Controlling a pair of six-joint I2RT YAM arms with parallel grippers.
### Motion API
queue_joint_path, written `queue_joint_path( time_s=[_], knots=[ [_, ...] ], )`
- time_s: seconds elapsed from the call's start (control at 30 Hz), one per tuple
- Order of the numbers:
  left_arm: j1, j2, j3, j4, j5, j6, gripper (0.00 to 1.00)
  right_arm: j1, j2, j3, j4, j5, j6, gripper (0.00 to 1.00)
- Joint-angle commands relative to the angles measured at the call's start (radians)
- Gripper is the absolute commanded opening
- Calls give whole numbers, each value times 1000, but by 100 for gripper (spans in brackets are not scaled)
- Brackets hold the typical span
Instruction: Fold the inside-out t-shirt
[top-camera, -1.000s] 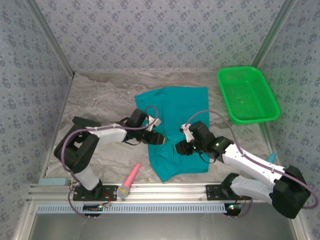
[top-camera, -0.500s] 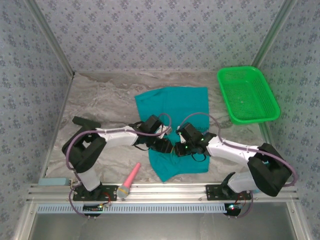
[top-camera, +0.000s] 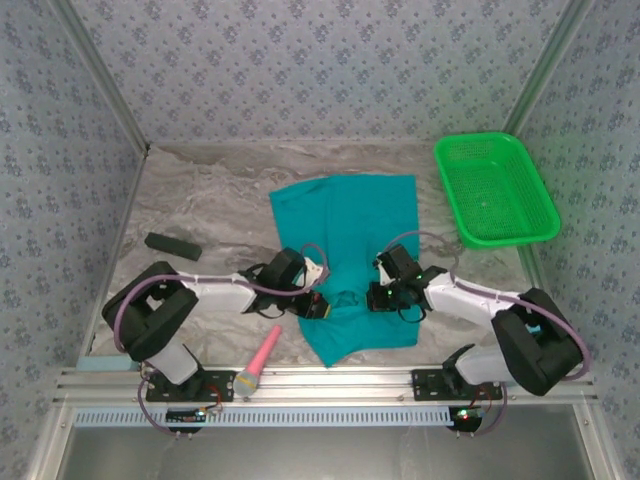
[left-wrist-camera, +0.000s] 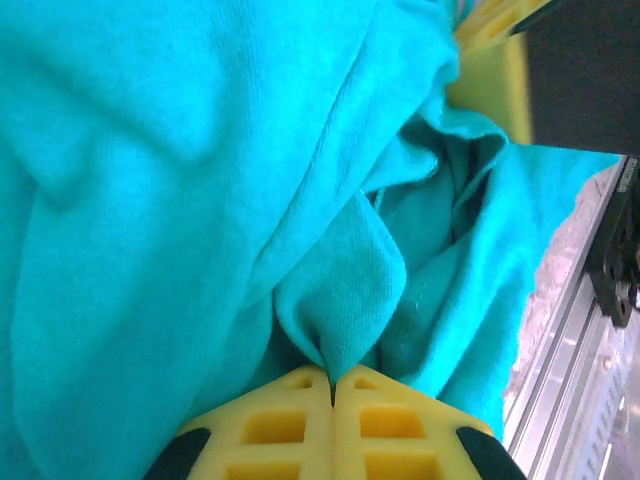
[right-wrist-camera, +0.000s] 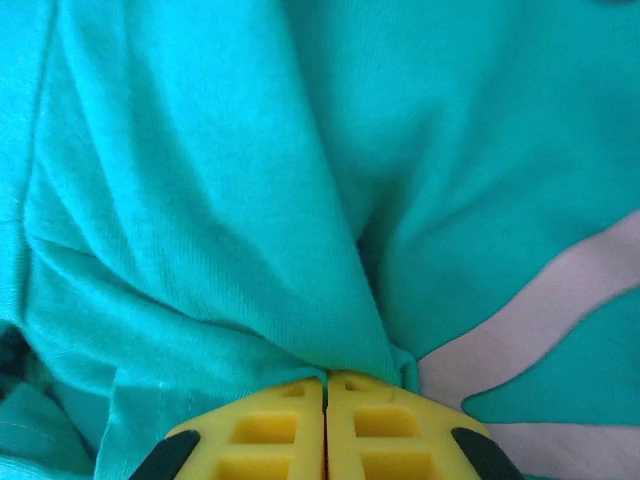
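The inside-out t-shirt (top-camera: 350, 215) is teal cloth with a pale pinkish print, lying flat on the marbled table, its near end bunched between the two arms. My left gripper (top-camera: 318, 307) sits on the shirt's near left part. In the left wrist view its yellow fingers (left-wrist-camera: 290, 425) meet at the left gripper (left-wrist-camera: 332, 385), shut on a raised fold of the t-shirt (left-wrist-camera: 150, 150). My right gripper (top-camera: 375, 297) rests on the near right part. The right wrist view shows the right gripper (right-wrist-camera: 325, 385) shut on a pinched ridge of the t-shirt (right-wrist-camera: 200, 150).
A green plastic basket (top-camera: 495, 190) stands at the back right. A pink-handled tool (top-camera: 258, 362) lies by the near rail (top-camera: 330, 380), left of the shirt. A black block (top-camera: 172, 245) lies at the left. Patterned walls close in the table on three sides.
Both grippers came together over the near middle of the shirt, shut on cloth, then drew slightly apart. The left arm has dropped low, uncovering the black block.
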Motion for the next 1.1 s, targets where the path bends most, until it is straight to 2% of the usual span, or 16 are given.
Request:
queue_joint_path(
  time_s=[0.0, 0.07, 0.13, 0.23, 0.33, 0.43, 0.67, 0.7, 0.73, 0.8, 0.9, 1.0, 1.07],
  knots=[
    [-18, -86, -27, 199, 36, 39, 0, 46, -95, 27, -64, -12, -78, 18],
    [-23, -143, -21, 194, 18, 64, 0, 36, -191, 50, -98, -27, -113, 31],
    [-25, -179, -26, 212, 27, 94, 0, 35, -257, 77, -120, -54, -174, 38],
    [-26, -180, -30, 262, 93, 158, 2, 61, -285, 69, -70, -77, -249, 39],
    [-27, -168, -35, 275, 138, 192, 3, 114, -223, 64, 13, -53, -200, 40],
    [-27, -162, -69, 341, 135, 203, 3, 157, -129, 84, 10, 26, -185, 42],
    [-27, -122, -127, 382, 112, 212, 3, 190, -32, -21, 229, 7, -76, 43],
    [-26, -108, -132, 385, 113, 212, 4, 192, -25, -23, 247, 6, -72, 42],
    [-26, -95, -130, 379, 117, 213, 4, 192, -19, -19, 250, 13, -72, 35],
    [-20, -68, -120, 303, 134, 254, 11, 193, -11, -7, 225, 75, -83, 0],
    [15, -38, -120, 205, 137, 293, 20, 162, -35, -22, 194, 167, -107, 0],
    [47, -34, -116, 148, 165, 289, 33, 97, -125, -11, 161, 86, -142, 0],
    [49, -48, -101, 95, 162, 291, 37, 80, -212, 12, 110, 58, -171, 0]
  ],
)
